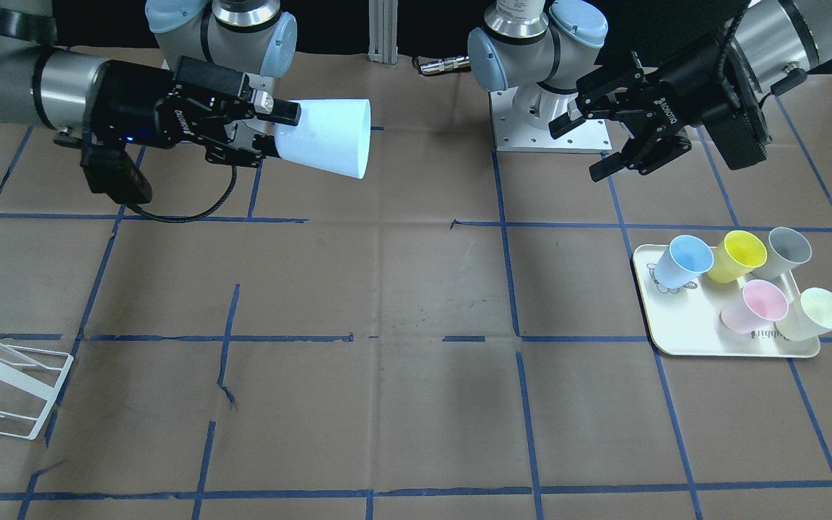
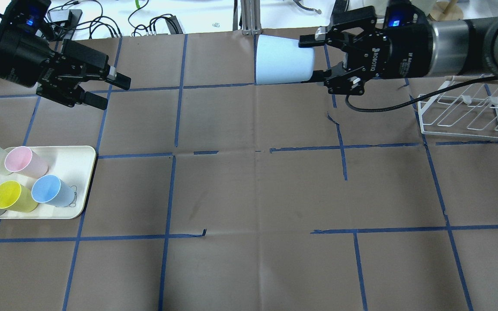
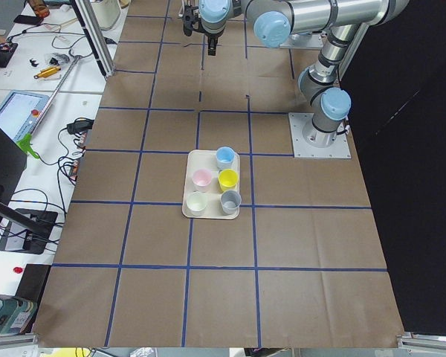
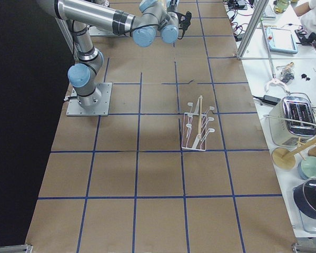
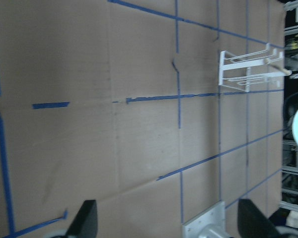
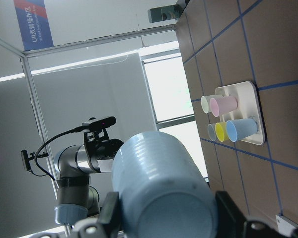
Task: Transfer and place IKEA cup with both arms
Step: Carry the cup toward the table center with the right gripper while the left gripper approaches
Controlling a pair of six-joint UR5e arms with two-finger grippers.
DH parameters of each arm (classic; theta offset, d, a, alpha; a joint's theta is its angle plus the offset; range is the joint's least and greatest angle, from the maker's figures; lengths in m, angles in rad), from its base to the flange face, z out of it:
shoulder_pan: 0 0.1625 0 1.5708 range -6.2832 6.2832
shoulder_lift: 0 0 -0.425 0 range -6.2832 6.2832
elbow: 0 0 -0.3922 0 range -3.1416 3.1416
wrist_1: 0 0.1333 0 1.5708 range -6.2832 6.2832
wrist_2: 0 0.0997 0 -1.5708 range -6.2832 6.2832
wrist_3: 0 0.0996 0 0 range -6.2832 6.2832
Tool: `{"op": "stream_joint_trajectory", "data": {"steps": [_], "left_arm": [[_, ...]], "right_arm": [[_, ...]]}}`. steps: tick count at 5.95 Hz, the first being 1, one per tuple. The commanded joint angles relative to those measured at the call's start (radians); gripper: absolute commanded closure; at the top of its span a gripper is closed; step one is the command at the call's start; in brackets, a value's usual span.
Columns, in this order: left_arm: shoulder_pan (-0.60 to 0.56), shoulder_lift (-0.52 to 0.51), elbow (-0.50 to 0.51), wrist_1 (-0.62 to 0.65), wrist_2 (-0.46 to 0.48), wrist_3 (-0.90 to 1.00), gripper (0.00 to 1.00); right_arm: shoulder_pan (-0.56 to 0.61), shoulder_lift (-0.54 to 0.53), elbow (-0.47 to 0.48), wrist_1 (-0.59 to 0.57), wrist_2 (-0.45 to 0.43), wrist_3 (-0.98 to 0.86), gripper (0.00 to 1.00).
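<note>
The IKEA cup point(image 2: 281, 65) is pale light blue and lies horizontal in the air over the far middle of the table. My right gripper point(image 2: 313, 59) is shut on its base end, and its mouth points toward my left arm. In the front view the cup point(image 1: 326, 137) is held by the right gripper point(image 1: 279, 130) at upper left. The right wrist view shows the cup's bottom point(image 6: 164, 198) between the fingers. My left gripper point(image 2: 111, 92) is open and empty, well apart from the cup, and shows in the front view point(image 1: 578, 151) too.
A cream tray point(image 2: 74, 160) at the left holds several upright cups, among them a blue cup point(image 2: 52, 192), a yellow cup point(image 2: 11, 196) and a pink cup point(image 2: 26, 160). A white wire rack point(image 2: 463, 110) stands at the right, below my right arm.
</note>
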Motion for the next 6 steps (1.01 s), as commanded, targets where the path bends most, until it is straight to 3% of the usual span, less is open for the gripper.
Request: {"op": "stream_joint_trajectory", "data": {"steps": [1,4,6], "left_arm": [[-0.010,0.011,-0.047,-0.013,-0.283,-0.010,0.01],[-0.059,0.024,-0.055,-0.013,-0.442,-0.073,0.01],[-0.119,0.015,-0.052,0.000,-0.439,-0.079,0.01]], "right_arm": [[0.036,0.006,0.015,-0.002,0.024,-0.002,0.65],[0.036,0.005,0.017,-0.002,0.020,-0.002,0.65],[0.041,0.005,0.015,-0.004,0.021,-0.002,0.65]]}}
